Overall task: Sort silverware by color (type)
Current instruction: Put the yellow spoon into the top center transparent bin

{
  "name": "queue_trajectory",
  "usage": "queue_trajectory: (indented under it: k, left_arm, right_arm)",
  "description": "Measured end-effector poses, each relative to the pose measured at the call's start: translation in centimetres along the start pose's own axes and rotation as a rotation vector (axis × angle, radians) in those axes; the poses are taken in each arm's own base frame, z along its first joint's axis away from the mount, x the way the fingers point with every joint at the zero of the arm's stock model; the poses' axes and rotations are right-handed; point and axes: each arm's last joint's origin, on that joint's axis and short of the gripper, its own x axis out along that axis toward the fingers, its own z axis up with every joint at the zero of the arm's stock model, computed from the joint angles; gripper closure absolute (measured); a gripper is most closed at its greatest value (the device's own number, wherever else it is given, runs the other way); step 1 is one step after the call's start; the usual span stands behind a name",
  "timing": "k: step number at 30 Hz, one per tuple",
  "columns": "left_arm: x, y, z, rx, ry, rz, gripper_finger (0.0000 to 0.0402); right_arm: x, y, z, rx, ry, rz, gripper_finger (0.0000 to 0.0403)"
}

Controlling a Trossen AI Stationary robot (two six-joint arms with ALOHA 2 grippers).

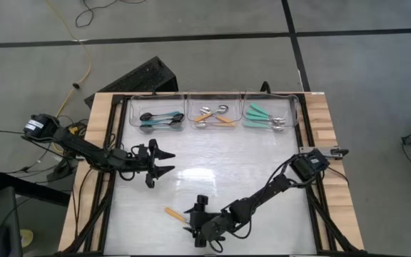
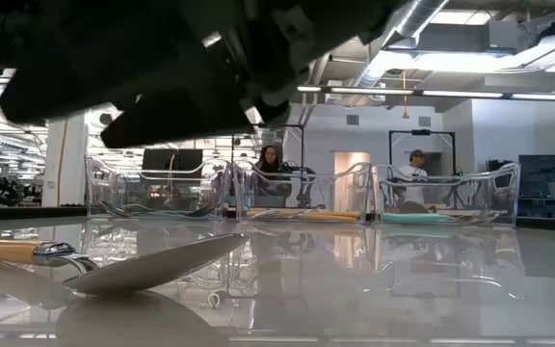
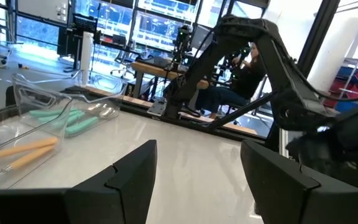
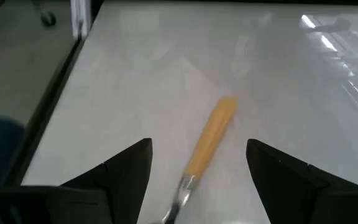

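A: Why is the right gripper (image 4: 197, 180) so low?
B: Its fingers are spread around the orange-handled spoon (image 4: 211, 138) on the desk (image 1: 262, 164), ready to pinch.
A: And the left gripper (image 1: 164, 161)?
B: Waiting, released, near the bins (image 1: 212, 114).

Seen from above, three clear bins (image 1: 212, 114) line the far edge of the white surface (image 1: 227, 171), holding blue-handled spoons (image 1: 161, 120), orange-handled spoons (image 1: 215, 116) and teal-handled spoons (image 1: 266, 118) respectively. The right hand (image 1: 195, 219) hovers with fingers spread over a lone orange-handled spoon (image 1: 175, 213) near the front edge. The left hand (image 1: 164, 161), also spread, waits mid-surface at left.
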Motion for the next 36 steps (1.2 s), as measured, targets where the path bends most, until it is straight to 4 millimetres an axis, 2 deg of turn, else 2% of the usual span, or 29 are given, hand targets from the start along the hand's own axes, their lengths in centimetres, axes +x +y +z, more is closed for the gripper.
queue_trajectory:
  k: [2, 6, 15, 22, 32, 36]
  left_arm:
    - [0.0, 0.0, -0.1, 0.003, 0.004, 0.014, 0.0184]
    - [0.0, 0.0, 0.1, -0.001, -0.007, 0.014, 0.0184]
    - [0.0, 0.0, 0.0, 0.001, -0.002, 0.014, 0.0184]
    - [0.0, 0.0, 0.0, 0.000, -0.005, 0.013, 0.0184]
    - [0.0, 0.0, 0.0, 0.001, -0.004, 0.012, 0.0184]
    - [0.0, 0.0, 0.0, 0.003, 0.002, 0.013, 0.0184]
  right_arm:
    - [0.8, 0.6, 0.3, 0.011, -0.028, 0.015, 0.0114]
    - [0.9, 1.3, 0.8, -0.045, -0.019, 0.017, 0.0114]
    - [1.0, 1.0, 0.6, -0.027, 0.051, -0.013, 0.0115]
    - [1.1, 0.7, 0.1, -0.009, 0.103, -0.018, 0.0117]
    - [2.7, -0.2, -1.8, -0.007, 0.172, -0.019, 0.0117]
    - [3.6, -0.4, -2.6, 0.048, 0.180, -0.021, 0.0117]
